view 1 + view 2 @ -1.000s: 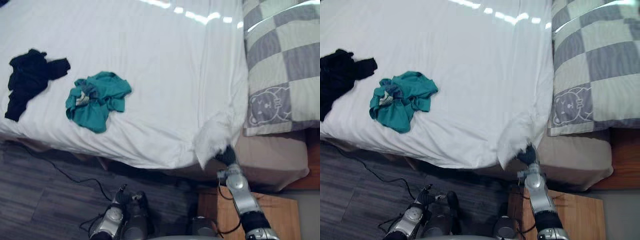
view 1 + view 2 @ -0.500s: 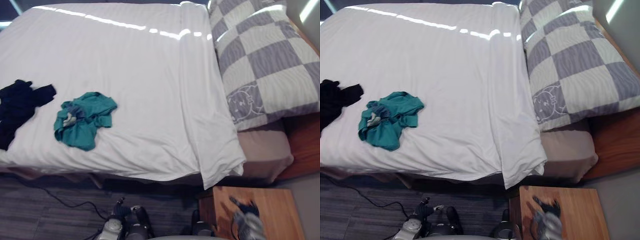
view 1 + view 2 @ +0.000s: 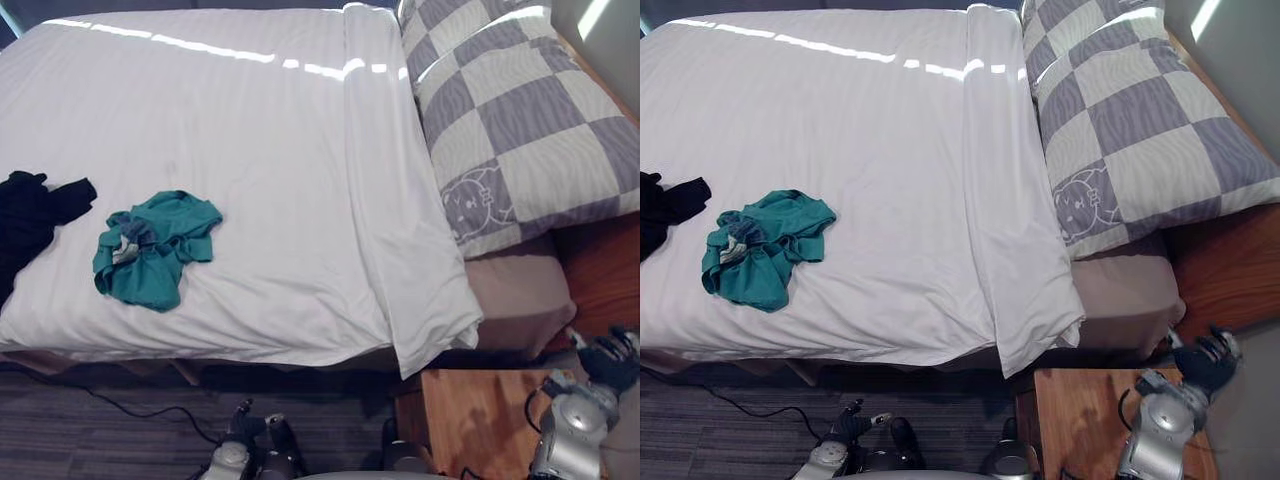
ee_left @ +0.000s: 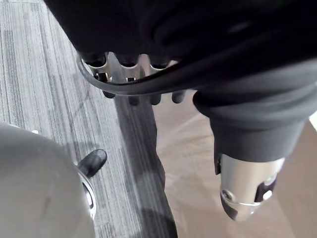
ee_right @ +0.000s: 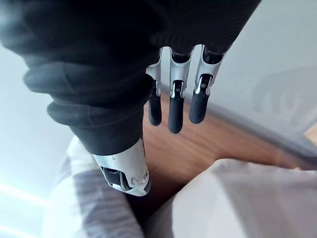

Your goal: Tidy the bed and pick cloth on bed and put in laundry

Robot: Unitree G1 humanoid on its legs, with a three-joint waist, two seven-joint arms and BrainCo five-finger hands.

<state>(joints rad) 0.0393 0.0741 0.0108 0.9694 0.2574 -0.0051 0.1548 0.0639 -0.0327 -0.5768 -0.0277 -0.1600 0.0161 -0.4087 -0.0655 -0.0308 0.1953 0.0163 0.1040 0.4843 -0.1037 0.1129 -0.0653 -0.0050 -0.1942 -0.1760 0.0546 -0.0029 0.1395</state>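
A crumpled teal garment [image 3: 155, 250] lies on the near left of the white duvet [image 3: 260, 140], and a black garment [image 3: 35, 205] lies further left at the edge. Neither has been collected. The right hand [image 3: 1205, 362] hangs by the wooden nightstand [image 3: 470, 420], fingers straight and empty, well apart from both. The left hand [image 4: 129, 74] dangles low near the floor, relaxed and holding nothing.

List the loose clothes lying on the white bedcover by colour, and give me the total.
Teal cloth: 1
Black cloth: 1
Total: 2
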